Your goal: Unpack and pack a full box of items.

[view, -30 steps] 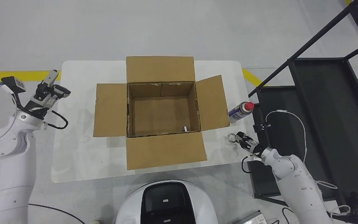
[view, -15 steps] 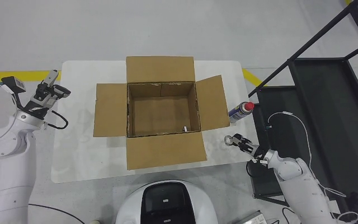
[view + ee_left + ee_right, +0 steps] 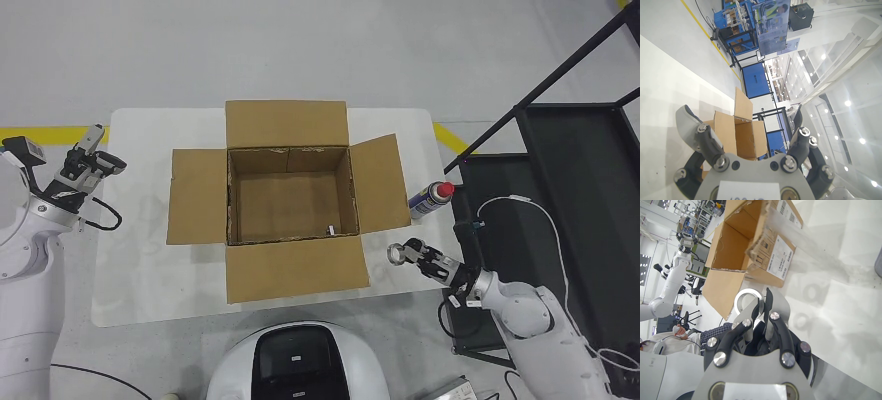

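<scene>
Silvery ring (image 3: 748, 292), perhaps a tape roll, sits clenched in our right tool (image 3: 762, 306) over the desk (image 3: 140, 260), just beside the open cardboard box (image 3: 290, 205); our left tool (image 3: 741, 113) hangs released by the desk's far left corner.

**Labels on the box, signs in the hall behind.**
The brown cardboard box (image 3: 730, 237) bears a white shipping label (image 3: 780, 256) with barcodes, too fine to read, black handling pictograms (image 3: 759, 260) beside it, and a barcode sticker (image 3: 789, 210) on a flap. Blue wall panels (image 3: 755, 79) carry dark lettering. A white sticker (image 3: 748, 188) with cut-off dark print sits on a grey wrist plate (image 3: 753, 170).
</scene>
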